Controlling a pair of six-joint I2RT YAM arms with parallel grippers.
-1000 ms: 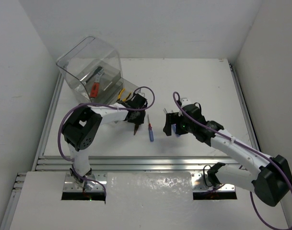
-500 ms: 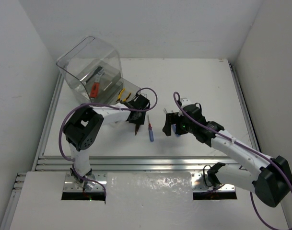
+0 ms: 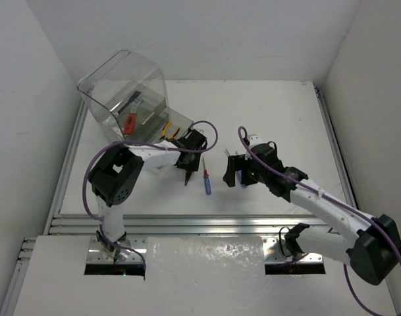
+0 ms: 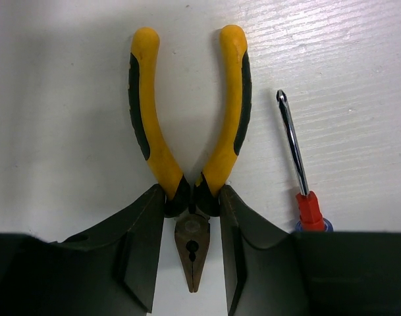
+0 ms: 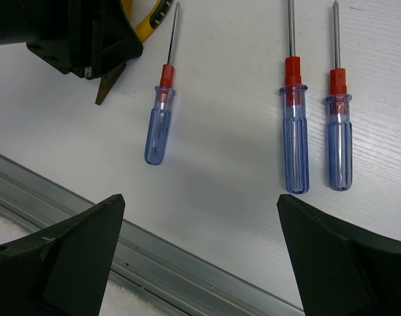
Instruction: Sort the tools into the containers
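Yellow-handled pliers [image 4: 187, 164] lie on the white table with their handles spread. My left gripper [image 4: 192, 195] is shut on their neck, one finger pressing each side, and the brown nose [image 4: 192, 253] shows between the fingers. In the top view the left gripper [image 3: 189, 150] is just in front of the clear box [image 3: 124, 85]. The box holds a red-handled tool [image 3: 130, 123] and another pair of yellow-handled pliers. My right gripper [image 5: 200, 201] is wide open and empty above three blue-handled screwdrivers [image 5: 157, 125], [image 5: 295, 135], [image 5: 338, 135].
One blue screwdriver [image 3: 206, 179] lies between the two grippers, right beside the pliers [image 4: 299, 164]. A metal rail [image 5: 154, 263] runs along the table's near edge under the right gripper. White walls close in both sides.
My left gripper has shifted very slightly to the right at the pliers. The right arm and the screwdrivers have not moved.
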